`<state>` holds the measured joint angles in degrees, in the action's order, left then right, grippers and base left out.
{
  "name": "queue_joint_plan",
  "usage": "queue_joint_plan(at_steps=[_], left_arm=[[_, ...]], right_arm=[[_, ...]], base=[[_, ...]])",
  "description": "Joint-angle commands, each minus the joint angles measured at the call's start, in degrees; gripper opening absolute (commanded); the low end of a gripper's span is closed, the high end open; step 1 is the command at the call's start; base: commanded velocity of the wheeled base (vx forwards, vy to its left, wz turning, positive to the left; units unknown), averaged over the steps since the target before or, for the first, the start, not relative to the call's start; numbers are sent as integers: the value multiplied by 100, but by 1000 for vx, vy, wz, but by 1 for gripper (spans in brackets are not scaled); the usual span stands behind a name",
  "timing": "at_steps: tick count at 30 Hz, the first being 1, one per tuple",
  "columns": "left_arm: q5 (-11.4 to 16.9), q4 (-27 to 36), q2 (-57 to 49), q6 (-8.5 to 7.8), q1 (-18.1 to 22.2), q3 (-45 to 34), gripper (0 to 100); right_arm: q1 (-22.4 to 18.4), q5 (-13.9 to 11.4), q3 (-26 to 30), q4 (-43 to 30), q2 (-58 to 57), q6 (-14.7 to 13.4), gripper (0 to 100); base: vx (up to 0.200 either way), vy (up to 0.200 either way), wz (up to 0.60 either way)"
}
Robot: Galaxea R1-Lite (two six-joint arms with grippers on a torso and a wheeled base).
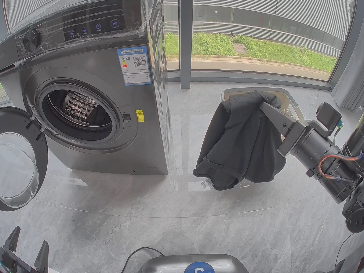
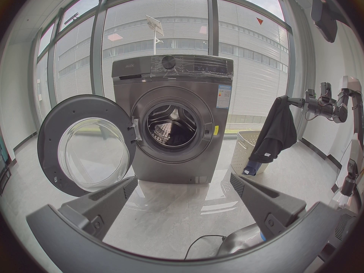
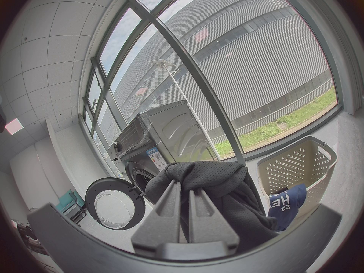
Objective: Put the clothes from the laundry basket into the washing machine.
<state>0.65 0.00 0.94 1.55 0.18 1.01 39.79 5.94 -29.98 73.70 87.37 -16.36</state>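
Note:
A black garment (image 1: pixel 239 141) hangs in the air above the beige laundry basket (image 1: pixel 288 97), with my right gripper (image 1: pixel 265 107) shut on its top fold. The same garment (image 3: pixel 216 186) drapes over the closed fingers (image 3: pixel 170 209) in the right wrist view, and the basket (image 3: pixel 295 167) there holds a blue piece of clothing (image 3: pixel 286 205). The grey washing machine (image 1: pixel 94 80) stands to the left, its round door (image 1: pixel 17 160) swung wide and the drum (image 1: pixel 79 110) exposed. My left gripper (image 1: pixel 26 247) rests low at the near left, open and empty (image 2: pixel 182 186).
Glossy grey tile floor (image 1: pixel 182 209) lies between the machine and the basket. A large window (image 1: pixel 258 27) and its vertical frame post (image 1: pixel 185 35) stand behind both. A black cable (image 1: pixel 140 253) lies on the floor near me.

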Motion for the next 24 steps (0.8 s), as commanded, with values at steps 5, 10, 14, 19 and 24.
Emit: queue_joint_plan(at_steps=[5,10,14,19,24], left_arm=[[-3,0,-68,3,-1,-84,100],[-3,0,-68,3,-1,-84,100],[-3,0,-68,3,-1,-84,100],[-3,0,-68,3,-1,-84,100],[-3,0,-68,-5,-1,-84,100]], right_arm=[[2,4,1,4,8,1,0],[-6,-5,1,4,8,1,0],[-6,4,1,4,8,1,0],[-6,4,9,4,-1,1,0],[-6,-5,9,4,8,1,0]], base=[[0,200,0],[0,200,0],[0,200,0],[0,80,0],[-80,0,0]])
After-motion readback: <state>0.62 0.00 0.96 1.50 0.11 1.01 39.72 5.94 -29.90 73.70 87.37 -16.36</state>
